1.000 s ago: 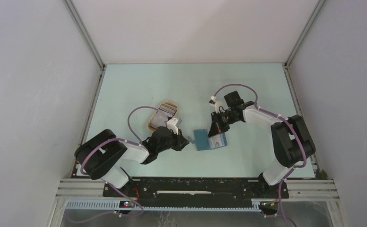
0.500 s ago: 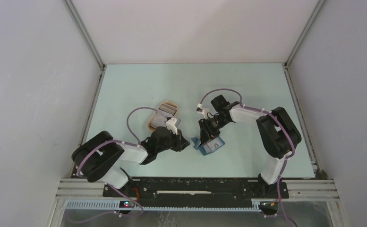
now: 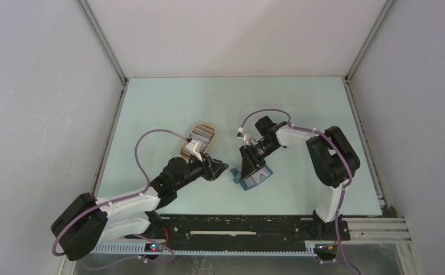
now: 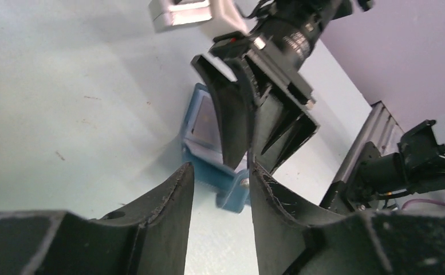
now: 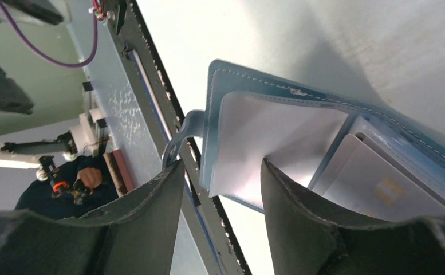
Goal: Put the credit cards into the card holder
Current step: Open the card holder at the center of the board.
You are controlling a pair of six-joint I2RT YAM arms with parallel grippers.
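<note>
Right gripper: jaws roughly half apart, nothing clamped that I can see. The tips stand on or just over the open wallet; contact is hidden.

Left gripper: jaws part open, empty, just left of the wallet and aimed at its snap strap.

The wallet lies on the table between my two grippers. One pale card sits in its right-hand pocket. More cards are stacked in the tan tray, left of and beyond the wallet, behind my left wrist.

Risks, my judgement:
- The wallet may be tipped up on one edge. If the right fingers lift or slide, the flap could fold shut or the wallet could skate away.
- Both grippers crowd the wallet's left edge, so the fingers could knock together.
- A card pushed in at an angle could jam at the pocket mouth.

In the way: my right fingers cover the wallet's pockets, and my left wrist overhangs the tray.
</note>
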